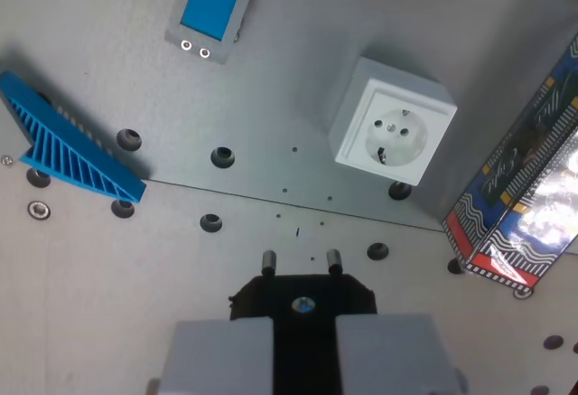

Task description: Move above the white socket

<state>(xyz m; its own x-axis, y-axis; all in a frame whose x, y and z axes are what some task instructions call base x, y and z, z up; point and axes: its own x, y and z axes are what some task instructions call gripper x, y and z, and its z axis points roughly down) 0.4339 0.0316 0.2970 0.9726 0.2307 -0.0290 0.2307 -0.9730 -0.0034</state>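
Observation:
The white socket (pixel 390 126) is a square box with a round two-hole face, lying on the grey metal plate (pixel 298 97) in the upper right of the wrist view. My gripper (pixel 304 345) is at the bottom centre, its two grey fingers (pixel 221 357) shut on a black plug (pixel 302 300). The plug's two metal pins (pixel 268 262) point towards the plate. The socket lies above and to the wrist view's right of the plug, well apart from it.
A blue ribbed wedge (pixel 77 142) lies at the left. A blue and grey block (pixel 214 6) is at the top. A patterned blue, black and red box (pixel 528 196) stands close to the socket's right. Black screw holes (pixel 222 156) dot the plate.

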